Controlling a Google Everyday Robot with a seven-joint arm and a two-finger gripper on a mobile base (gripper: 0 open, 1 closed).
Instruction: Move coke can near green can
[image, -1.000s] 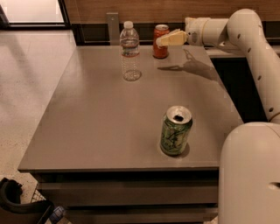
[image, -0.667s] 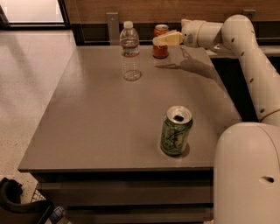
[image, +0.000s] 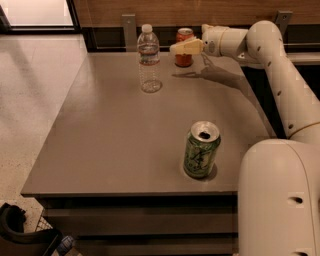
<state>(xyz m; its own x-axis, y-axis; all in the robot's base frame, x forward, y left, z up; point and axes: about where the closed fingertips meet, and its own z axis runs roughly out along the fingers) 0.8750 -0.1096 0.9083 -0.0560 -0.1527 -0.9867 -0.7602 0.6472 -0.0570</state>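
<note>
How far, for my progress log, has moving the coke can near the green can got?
Done: nothing yet; the coke can stands at the table's far edge, the green can near the front. In hand: the gripper is at the coke can; a grasp cannot be confirmed. Left: carry it across and set it beside the green can.

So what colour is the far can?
The coke can is red-orange, camera view; the gripper is at it.

The green can (image: 201, 150) bore pale scribbles and black marks beneath a silver top. Well behind it were the red-orange coke can (image: 183, 59) and the cream-yellow gripper (image: 181, 48). Behind and left of it stood a clear water bottle (image: 149, 60), white-capped, on the grey-brown table (image: 110, 130).
</note>
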